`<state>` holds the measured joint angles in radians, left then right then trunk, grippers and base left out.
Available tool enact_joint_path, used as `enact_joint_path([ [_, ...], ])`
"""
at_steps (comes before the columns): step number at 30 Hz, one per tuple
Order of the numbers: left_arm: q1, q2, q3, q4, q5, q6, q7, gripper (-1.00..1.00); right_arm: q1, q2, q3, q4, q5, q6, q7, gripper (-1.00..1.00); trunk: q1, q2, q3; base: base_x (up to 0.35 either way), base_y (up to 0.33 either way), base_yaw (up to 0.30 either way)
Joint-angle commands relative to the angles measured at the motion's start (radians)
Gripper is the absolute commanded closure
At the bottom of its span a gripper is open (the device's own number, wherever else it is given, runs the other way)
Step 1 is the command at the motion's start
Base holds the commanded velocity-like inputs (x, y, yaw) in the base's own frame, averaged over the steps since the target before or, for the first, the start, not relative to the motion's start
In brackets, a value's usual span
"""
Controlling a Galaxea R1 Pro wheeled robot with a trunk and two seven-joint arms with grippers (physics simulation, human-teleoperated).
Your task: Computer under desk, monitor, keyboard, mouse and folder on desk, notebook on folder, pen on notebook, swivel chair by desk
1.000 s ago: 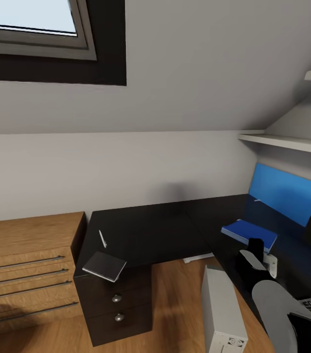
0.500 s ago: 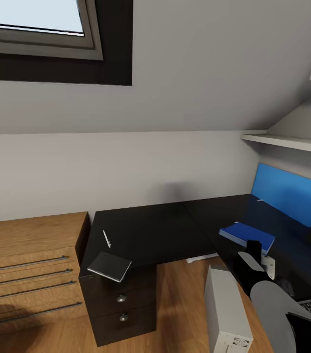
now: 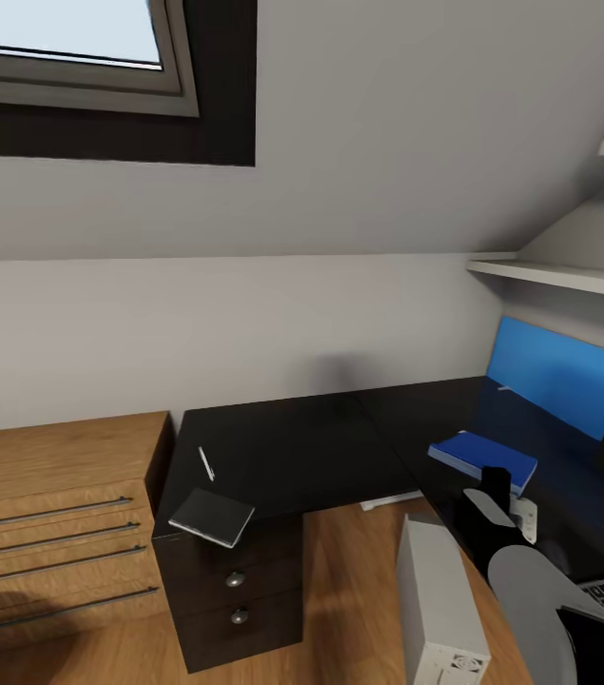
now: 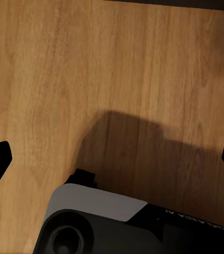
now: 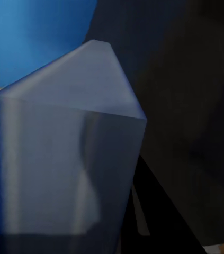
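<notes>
1. Folder (image 3: 483, 457) held in right hand (image 3: 494, 487), over worktop; computer (image 3: 439, 609) below hand, on floor at worktop edge.
2. Notebook (image 3: 212, 517) overhanging near-left corner, pen (image 3: 205, 463) just behind it, both well left of hand; stacking not yet done.
3. Right hand's state: holding folder. Left hand (image 4: 112, 159) spread wide over floor.
4. Open room mid-worktop; wooden drawer unit (image 3: 54, 523) crowds left end.
</notes>
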<state>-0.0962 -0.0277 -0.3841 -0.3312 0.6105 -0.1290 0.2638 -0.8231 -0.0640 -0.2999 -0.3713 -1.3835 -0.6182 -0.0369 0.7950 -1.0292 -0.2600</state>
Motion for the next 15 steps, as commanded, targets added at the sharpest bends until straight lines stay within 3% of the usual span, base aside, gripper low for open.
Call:
enact_joint_path([
  [1,-0.001,0.0,-0.009,0.0,0.008,-0.004,0.006,-1.0,-0.001,0.0,0.0,-0.001,0.0,-0.002,-0.004,1.0,0.0,-0.001,-0.001,0.0,0.0,-0.148],
  [6,0.0,0.0,-0.009,0.0,0.008,-0.004,0.006,-1.0,-0.001,0.001,0.001,-0.001,0.0,-0.003,-0.003,1.0,0.0,-0.001,-0.001,0.0,0.0,-0.14],
  [15,0.0,0.0,-0.009,0.0,0.008,-0.004,0.006,-1.0,-0.001,0.0,0.001,-0.003,0.0,-0.003,-0.003,1.0,0.0,-0.001,-0.001,0.0,0.0,-0.017],
])
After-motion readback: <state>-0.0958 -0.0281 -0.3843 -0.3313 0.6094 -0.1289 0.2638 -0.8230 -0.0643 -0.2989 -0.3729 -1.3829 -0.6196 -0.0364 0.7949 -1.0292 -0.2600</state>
